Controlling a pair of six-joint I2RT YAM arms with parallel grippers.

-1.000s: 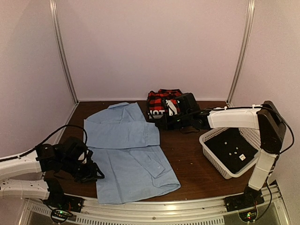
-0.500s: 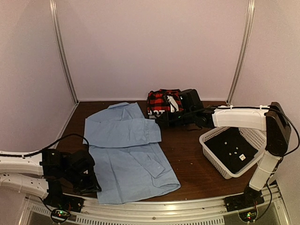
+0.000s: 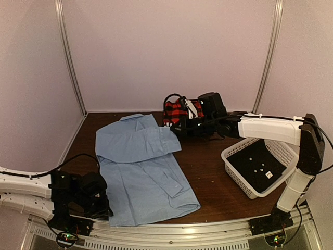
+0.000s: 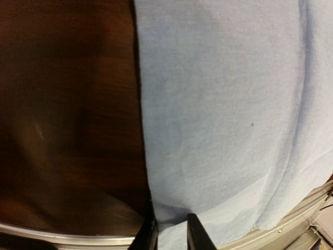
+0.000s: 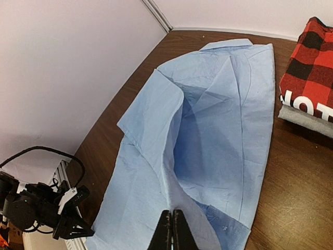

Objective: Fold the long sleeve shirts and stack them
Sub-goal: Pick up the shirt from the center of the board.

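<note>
the light blue shirt (image 3: 140, 166) lies spread on the brown table (image 3: 208, 172), collar toward the back wall and hem at the near edge, filling most of the left half. the red-and-black plaid shirt (image 3: 178, 110) sits folded at the back of the table, just beyond the blue shirt's far right corner. from the right wrist it shows at the upper right with white letters on the plaid above a grey near edge. the right arm reaches across from the right side, and the right claw (image 5: 171, 214) has its two fingers pressed together on the blue cloth. a flap of the shirt rises from the table to the fingertips, shaded in the hollow beneath it, so the claw is pinching the light blue shirt at its right side near the plaid one. the left arm lies low along the near left edge. the left claw (image 4: 170, 223) is at the shirt's near left corner, its fingers a narrow gap apart with the hem's edge showing between them. whether they grip the cloth cannot be told. a white mesh basket (image 3: 235, 178) stands on the right of the table, well apart from both shirts, under the right arm.
</note>
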